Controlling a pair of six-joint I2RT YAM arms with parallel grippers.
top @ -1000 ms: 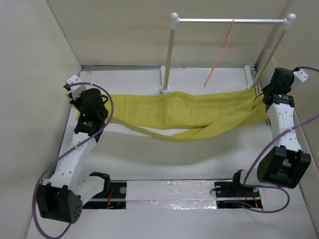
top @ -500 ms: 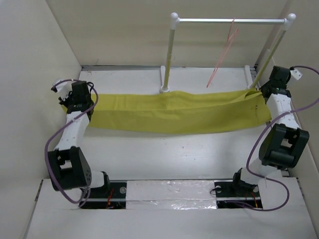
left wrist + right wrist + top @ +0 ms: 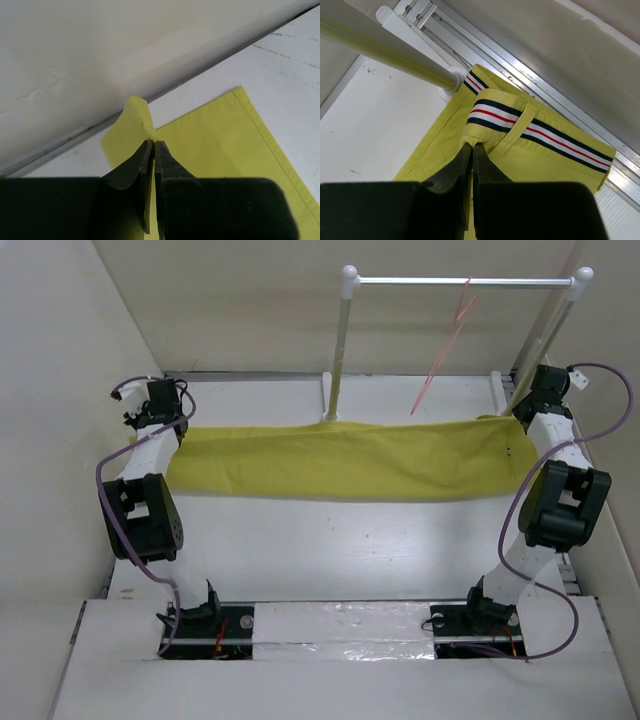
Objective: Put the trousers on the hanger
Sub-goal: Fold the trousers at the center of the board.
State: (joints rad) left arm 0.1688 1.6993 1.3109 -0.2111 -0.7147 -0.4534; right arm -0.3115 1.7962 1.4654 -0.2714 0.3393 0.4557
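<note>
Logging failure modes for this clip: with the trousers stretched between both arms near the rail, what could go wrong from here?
1. The left gripper jaws pinch only a small corner fold of the trousers; under tension it may slip out.
2. The hanger hangs loose and tilted on the rail's bar; pushing cloth against it may swing or unhook it.
3. The trousers sit right by the white post; lifting could snag there.

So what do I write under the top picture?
The trousers stretched between left gripper and right gripper, near the hanger.
</note>
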